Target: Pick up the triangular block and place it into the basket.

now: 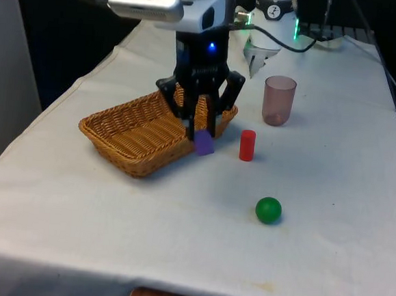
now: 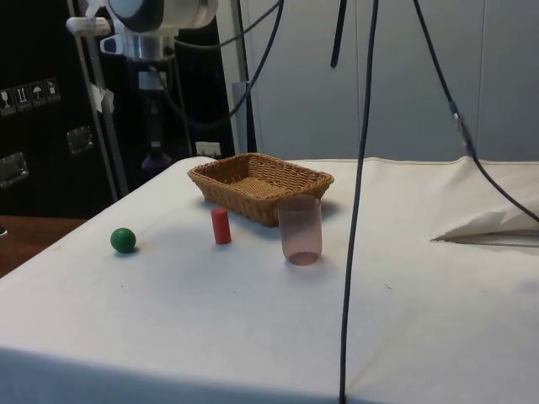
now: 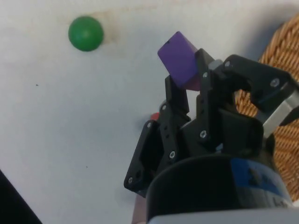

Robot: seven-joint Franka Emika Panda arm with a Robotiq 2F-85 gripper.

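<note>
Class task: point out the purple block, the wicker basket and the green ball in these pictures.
purple block (image 1: 204, 144): front view, on its front face below the fingers.
wicker basket (image 1: 109, 144): front view, on its near woven wall.
green ball (image 1: 268, 210): front view, on the middle of the ball.

The black two-finger gripper (image 1: 201, 129) stands in front of the woven wicker basket (image 1: 127, 127) and hides part of the basket's far rim in the front view. In the wrist view the fingers (image 3: 177, 98) cover one end of the purple triangular block (image 3: 180, 58), the small red cylinder (image 3: 154, 115) beside the basket shows as a mere sliver past the gripper body, and the basket is cut off at the picture's edge. In the side view the translucent pink plastic cup (image 2: 301, 230) overlaps the basket's near corner.
</note>
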